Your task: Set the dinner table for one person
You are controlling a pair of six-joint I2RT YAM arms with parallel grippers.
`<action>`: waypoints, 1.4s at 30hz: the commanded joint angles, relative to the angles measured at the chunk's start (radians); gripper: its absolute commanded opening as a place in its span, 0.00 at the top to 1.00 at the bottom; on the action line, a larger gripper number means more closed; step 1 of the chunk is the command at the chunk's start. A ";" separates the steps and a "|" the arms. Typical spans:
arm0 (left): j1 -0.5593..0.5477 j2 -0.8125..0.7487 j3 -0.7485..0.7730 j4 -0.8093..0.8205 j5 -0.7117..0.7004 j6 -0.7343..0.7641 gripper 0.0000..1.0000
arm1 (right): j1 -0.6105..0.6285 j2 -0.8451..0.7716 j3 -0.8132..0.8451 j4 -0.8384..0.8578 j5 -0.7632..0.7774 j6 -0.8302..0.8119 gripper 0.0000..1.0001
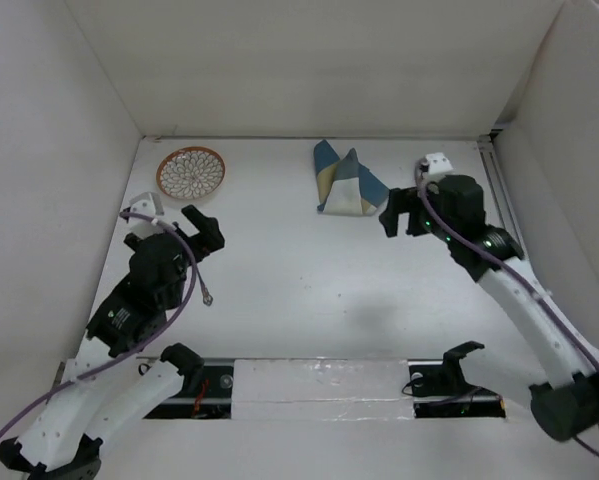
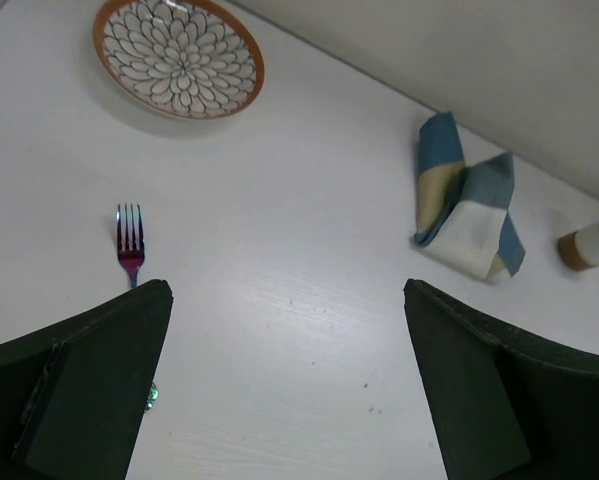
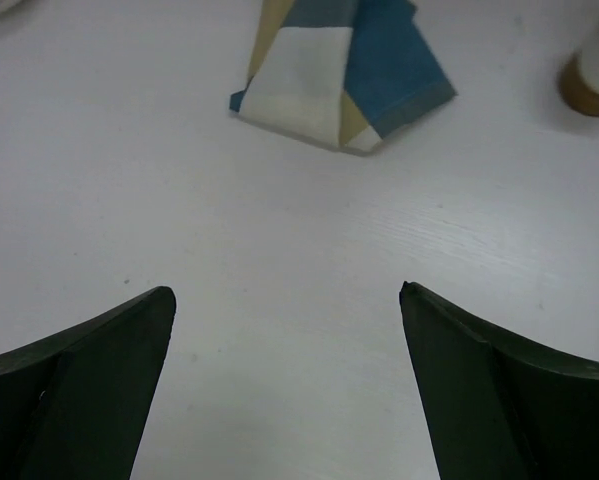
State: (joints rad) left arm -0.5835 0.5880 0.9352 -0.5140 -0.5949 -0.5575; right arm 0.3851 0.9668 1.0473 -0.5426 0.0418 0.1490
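A: Starting at the right gripper [image 3: 286, 290]: spread wide, gripping nothing, poised over the bare white dinner table [image 1: 299, 300].

B: Same for the left gripper [image 2: 286, 290]. Wide open, empty, hanging above the tabletop, with the fork [image 2: 130, 245] showing just past one finger, handle hidden behind it.

A: Outward from the right, then: the blue-and-tan placemat [image 3: 339, 70] just ahead, bunched and folded rather than lying flat. Off to its right, a small white-and-brown cup [image 3: 594, 80].

B: And beyond the fork, toward the far left corner, the patterned plate [image 2: 179, 55]. Well apart from the cloth.

A: Probably cloth first, judging by the layout. Best taken by the right, being nearer.

B: Agreed. Come down on a raised fold, not a flat edge. Pinch near a corner, so as to let the cloth fall open when lifted.

A: Then carry toward the middle of the near side and spread flat before fetching plate or fork.

B: Worth minding the cup while reaching. Possibly near enough to be knocked.
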 commanded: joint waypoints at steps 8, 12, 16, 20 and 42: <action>-0.006 0.111 -0.007 0.042 0.125 0.068 0.00 | -0.120 0.743 0.356 0.529 -0.434 -0.121 0.00; -0.006 0.111 -0.007 0.051 0.126 0.068 0.00 | -0.153 0.990 0.589 0.529 -0.503 -0.121 0.00; -0.006 0.111 -0.007 0.051 0.107 0.068 0.00 | -0.153 1.148 0.770 0.439 -0.442 -0.111 0.00; -0.006 0.111 -0.007 0.042 0.098 0.068 0.00 | -0.163 1.300 0.916 0.342 -0.463 -0.120 0.08; -0.006 0.130 -0.007 0.042 0.107 0.068 0.00 | -0.100 1.018 0.659 0.598 -0.565 -0.077 1.00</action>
State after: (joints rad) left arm -0.5835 0.7292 0.9241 -0.4973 -0.4820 -0.5018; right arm 0.2379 2.1571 1.7393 -0.1120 -0.4789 0.0750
